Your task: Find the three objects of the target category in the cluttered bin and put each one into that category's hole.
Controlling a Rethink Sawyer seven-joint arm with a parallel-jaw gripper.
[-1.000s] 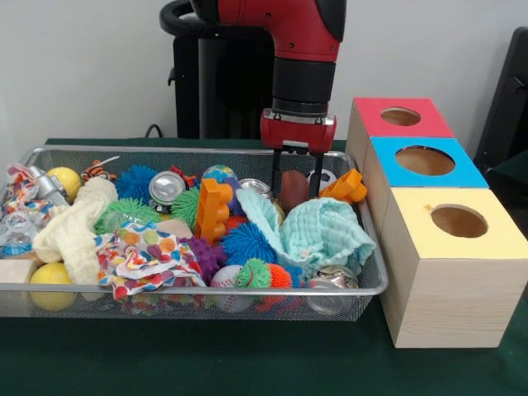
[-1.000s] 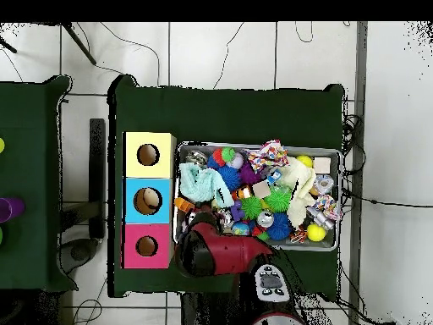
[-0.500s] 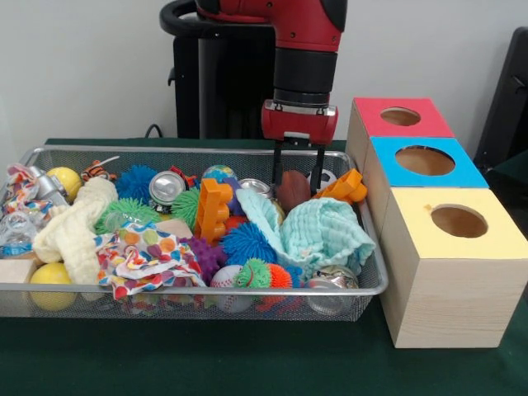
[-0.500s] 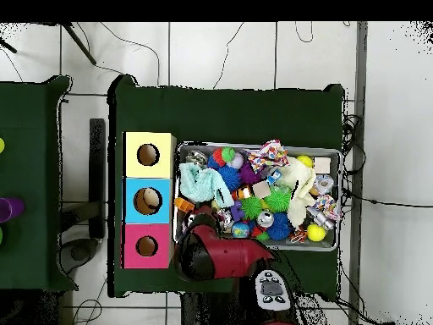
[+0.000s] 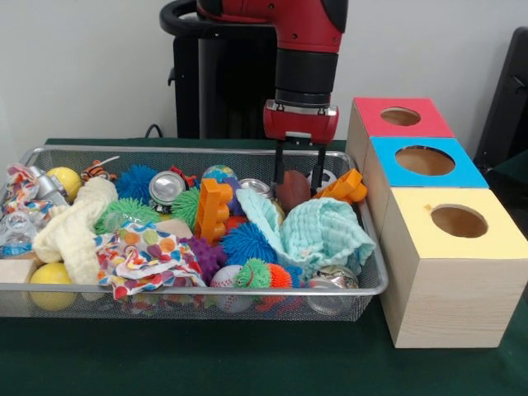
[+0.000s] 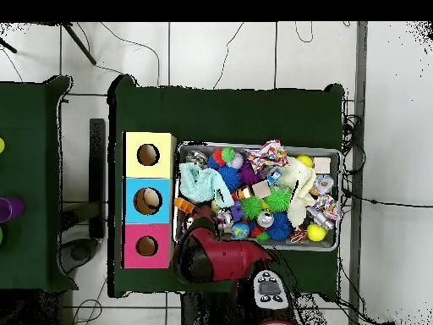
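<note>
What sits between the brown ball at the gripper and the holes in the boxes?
The gripper is open around the brown ball in the clutter. Toward the boxes, the orange toy and the bin's wire rim lie lower on that side. The blue box is nearest, and its top sits higher than the ball.

Close front view, distant straight-down overhead view; shared: bin and boxes.
</note>
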